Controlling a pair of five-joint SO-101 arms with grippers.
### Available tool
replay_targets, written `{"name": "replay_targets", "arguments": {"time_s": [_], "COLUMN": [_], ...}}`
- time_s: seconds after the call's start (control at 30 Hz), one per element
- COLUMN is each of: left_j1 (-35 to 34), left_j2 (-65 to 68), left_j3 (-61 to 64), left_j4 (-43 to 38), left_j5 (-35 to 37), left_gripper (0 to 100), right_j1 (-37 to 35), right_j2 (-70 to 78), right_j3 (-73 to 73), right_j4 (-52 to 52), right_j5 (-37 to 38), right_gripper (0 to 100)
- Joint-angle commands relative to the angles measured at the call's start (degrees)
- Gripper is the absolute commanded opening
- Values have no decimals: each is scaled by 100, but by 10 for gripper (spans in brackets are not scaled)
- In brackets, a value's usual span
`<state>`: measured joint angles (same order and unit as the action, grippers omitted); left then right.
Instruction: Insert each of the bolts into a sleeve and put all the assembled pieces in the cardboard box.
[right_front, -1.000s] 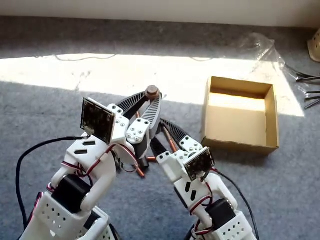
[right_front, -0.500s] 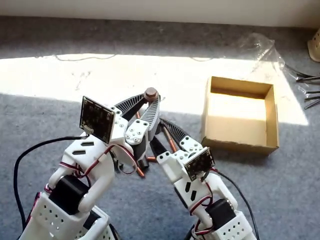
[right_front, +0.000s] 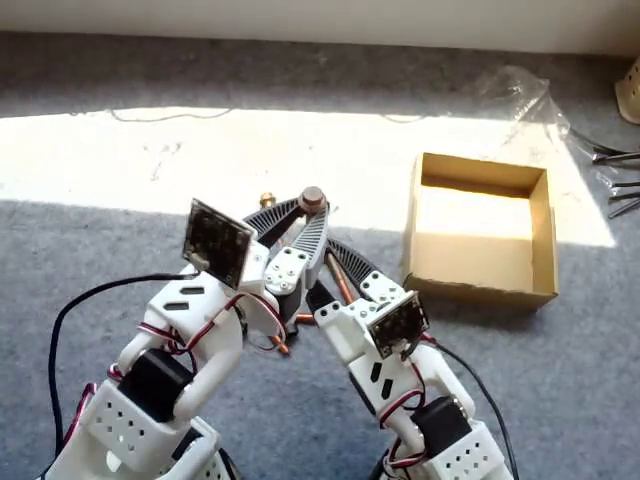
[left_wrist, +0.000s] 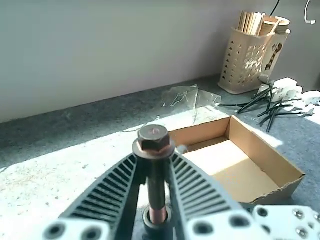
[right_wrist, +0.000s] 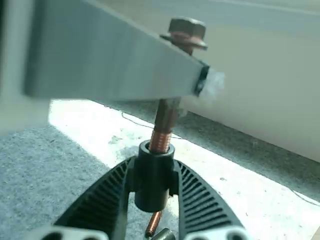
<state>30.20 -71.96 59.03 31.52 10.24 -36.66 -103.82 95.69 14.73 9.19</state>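
Note:
My left gripper (left_wrist: 156, 161) is shut on a copper-coloured bolt (left_wrist: 155, 142), held upright by its shaft just under the hex head. The bolt's threaded tip sits in the mouth of a black sleeve (right_wrist: 154, 172), which my right gripper (right_wrist: 154, 176) is shut on from below. In the high view the bolt head (right_front: 312, 197) shows at the tips of the left gripper (right_front: 308, 207), left of the cardboard box (right_front: 480, 285). The left arm's finger (right_wrist: 115, 65) crosses the right wrist view in front of the bolt (right_wrist: 164, 117).
Loose copper bolts (right_front: 340, 280) lie on the grey carpet under the arms, one (right_wrist: 152, 225) below the sleeve, another (right_front: 266, 200) behind the left gripper. A plastic bag (right_front: 515, 90), black tools (right_front: 615, 180) and a perforated holder (left_wrist: 252, 50) lie beyond the open box (left_wrist: 287, 172).
The left arm has shifted right and nearer with the bolt. A loose bolt behind its gripper has come into view. The right arm has stayed still.

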Motion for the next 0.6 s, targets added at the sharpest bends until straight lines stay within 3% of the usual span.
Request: {"name": "replay_targets", "arguments": {"time_s": [0.0, 0.33, 0.57], "left_j1": [75, 40, -374], "left_j2": [22, -66, -1499], "left_j3": [-4, 31, 884], "left_j4": [-246, -211, -185], "left_j5": [18, 0, 0], "left_gripper": [10, 10, 10], "right_j1": [31, 31, 31], "right_j2": [-75, -75, -75], "right_j3": [629, 629, 629], "right_j4": [-31, -31, -31], "right_j5": [53, 53, 53], "right_gripper": [5, 5, 5]}}
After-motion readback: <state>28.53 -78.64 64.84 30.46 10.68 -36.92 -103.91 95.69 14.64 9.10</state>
